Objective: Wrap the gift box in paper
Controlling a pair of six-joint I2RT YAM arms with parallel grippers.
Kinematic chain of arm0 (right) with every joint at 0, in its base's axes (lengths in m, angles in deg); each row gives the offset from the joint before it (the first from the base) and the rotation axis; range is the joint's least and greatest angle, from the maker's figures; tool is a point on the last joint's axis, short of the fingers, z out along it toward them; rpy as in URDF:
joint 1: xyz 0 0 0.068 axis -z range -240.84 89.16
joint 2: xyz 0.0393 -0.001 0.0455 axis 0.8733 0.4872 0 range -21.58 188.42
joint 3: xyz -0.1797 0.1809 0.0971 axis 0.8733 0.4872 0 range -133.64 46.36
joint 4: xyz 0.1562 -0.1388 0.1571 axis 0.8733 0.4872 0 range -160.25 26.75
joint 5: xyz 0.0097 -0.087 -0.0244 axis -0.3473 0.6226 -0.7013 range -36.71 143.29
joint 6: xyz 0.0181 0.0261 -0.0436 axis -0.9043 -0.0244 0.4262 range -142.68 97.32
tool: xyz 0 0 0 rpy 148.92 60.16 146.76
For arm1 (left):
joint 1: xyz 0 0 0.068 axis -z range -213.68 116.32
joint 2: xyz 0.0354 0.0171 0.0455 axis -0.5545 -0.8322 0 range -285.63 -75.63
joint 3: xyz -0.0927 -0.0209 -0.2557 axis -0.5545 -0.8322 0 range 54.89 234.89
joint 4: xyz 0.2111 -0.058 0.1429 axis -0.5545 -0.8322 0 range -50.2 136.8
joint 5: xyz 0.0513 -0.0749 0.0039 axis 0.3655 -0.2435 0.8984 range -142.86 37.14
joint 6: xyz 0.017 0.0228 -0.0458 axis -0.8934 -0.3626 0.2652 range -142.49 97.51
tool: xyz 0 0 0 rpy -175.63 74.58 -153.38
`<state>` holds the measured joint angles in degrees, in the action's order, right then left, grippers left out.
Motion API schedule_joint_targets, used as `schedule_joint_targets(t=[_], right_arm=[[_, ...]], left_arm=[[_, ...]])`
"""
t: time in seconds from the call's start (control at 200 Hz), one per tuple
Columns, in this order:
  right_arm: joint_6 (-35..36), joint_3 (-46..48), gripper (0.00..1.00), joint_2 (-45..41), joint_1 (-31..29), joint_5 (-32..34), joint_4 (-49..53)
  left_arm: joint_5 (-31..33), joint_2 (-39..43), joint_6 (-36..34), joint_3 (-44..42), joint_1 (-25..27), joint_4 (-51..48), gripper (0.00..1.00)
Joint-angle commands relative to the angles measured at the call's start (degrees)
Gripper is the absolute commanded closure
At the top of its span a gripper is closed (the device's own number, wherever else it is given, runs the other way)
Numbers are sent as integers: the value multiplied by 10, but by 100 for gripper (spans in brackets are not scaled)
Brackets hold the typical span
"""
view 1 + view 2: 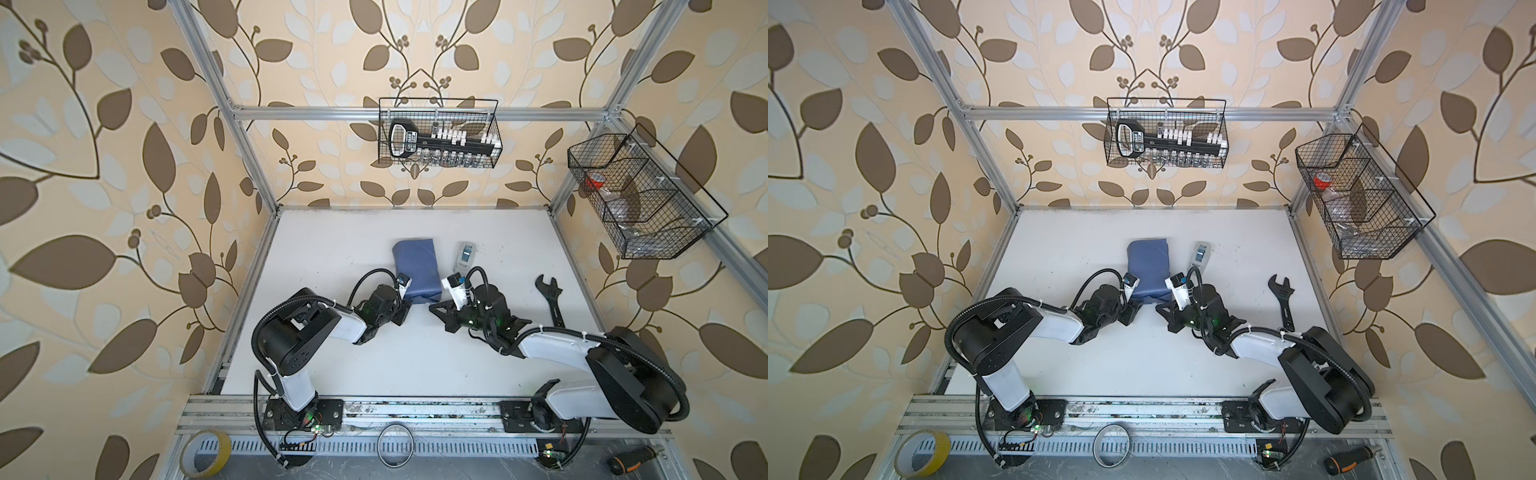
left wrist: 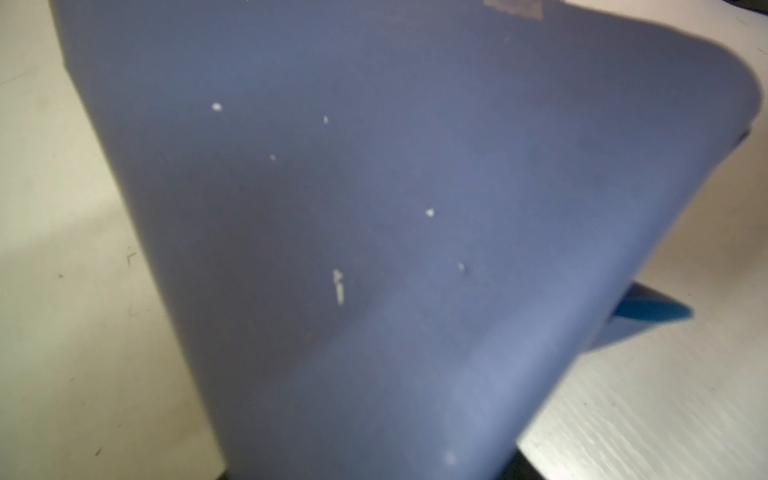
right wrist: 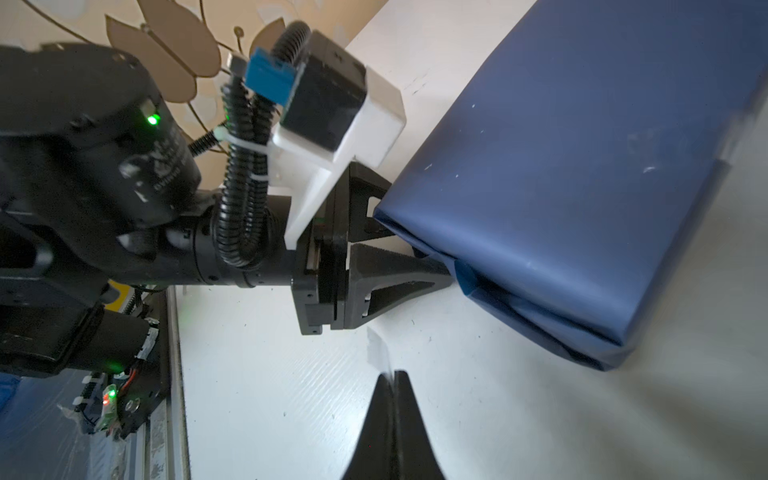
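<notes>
The paper (image 1: 417, 266) (image 1: 1149, 266), slate-blue side out, is folded into a long parcel lying in the middle of the table. It fills the left wrist view (image 2: 374, 208). The gift box is hidden inside it. My left gripper (image 1: 405, 307) (image 1: 1133, 307) is at the parcel's near end. In the right wrist view the paper (image 3: 582, 166) ends in folded flaps, and the left gripper (image 3: 415, 245) has its fingers closed on that end. My right gripper (image 1: 434, 309) (image 3: 395, 374) hovers just right of it, shut on a short strip of clear tape (image 3: 378, 349).
A small grey tape dispenser (image 1: 465, 254) lies right of the parcel, and a black wrench (image 1: 550, 297) lies further right. Wire baskets hang on the back rail (image 1: 438, 133) and the right rail (image 1: 640, 195). A yellow tape roll (image 1: 206, 453) and a screwdriver (image 1: 631, 459) lie beyond the front rail.
</notes>
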<state>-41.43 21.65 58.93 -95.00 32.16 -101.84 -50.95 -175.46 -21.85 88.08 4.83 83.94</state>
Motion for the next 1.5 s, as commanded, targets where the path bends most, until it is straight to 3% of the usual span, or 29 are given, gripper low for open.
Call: schedule_joint_targets(t=[0.0,0.585,1.494], right_arm=[[27,2,100,32,-12,21,-50],[18,-49,100,138,-25,62,-117],[17,-95,100,172,-25,82,-102]], left_arm=[[-6,10,9,-2,-7,14,47],[-8,6,11,-1,-8,17,47],[-11,4,12,-2,-8,19,47]])
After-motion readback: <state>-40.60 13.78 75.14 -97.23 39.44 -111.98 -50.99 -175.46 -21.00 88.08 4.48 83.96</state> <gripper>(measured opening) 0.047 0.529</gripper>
